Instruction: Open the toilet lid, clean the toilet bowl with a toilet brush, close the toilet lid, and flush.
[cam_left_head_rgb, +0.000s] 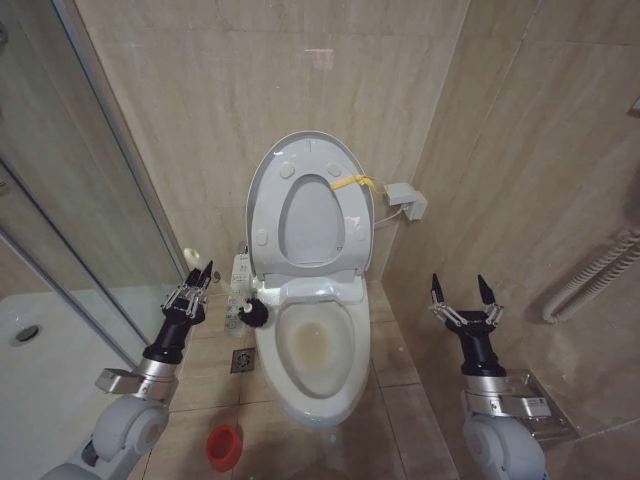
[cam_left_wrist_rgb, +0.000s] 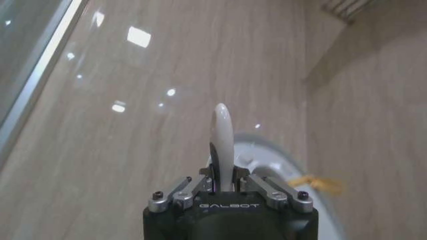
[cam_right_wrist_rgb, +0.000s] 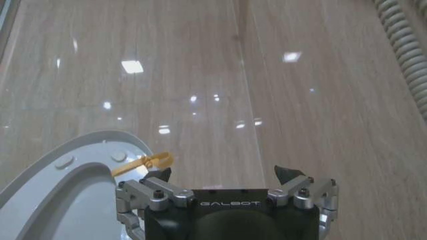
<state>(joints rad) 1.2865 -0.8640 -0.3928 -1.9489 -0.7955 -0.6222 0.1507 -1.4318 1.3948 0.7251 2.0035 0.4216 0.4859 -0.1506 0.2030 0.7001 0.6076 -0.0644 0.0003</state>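
The toilet lid (cam_left_head_rgb: 310, 205) stands raised against the back wall, its yellow strap (cam_left_head_rgb: 352, 183) at about 2 o'clock on the rim, so the opening step looks done. Below it the toilet bowl (cam_left_head_rgb: 318, 345) lies open, with a yellow-brown stain in the basin.

The left gripper (cam_left_head_rgb: 199, 278) is at 9 o'clock from the bowl, raised and pinched tight on the whitish handle of the toilet brush (cam_left_head_rgb: 254, 313). The handle stands up between its fingers in the left wrist view. The dark bristle head sits at the bowl's left rim, roughly 10 o'clock on the oval, touching or just beside the seat edge; which of the two I cannot tell. The right gripper (cam_left_head_rgb: 463, 296) waits at 3 o'clock from the bowl, well apart from it, jaws spread wide and holding nothing.

My judgement is that the cleaning step is in hand, either about to start or just ended. If starting, the next move calls for swinging the bristles inward over the rim and down onto the stain, without knocking the seat.

The word GALBOT is printed on both gripper bodies. A red holder cup (cam_left_head_rgb: 224, 445) stands on the floor at 7 o'clock from the bowl.
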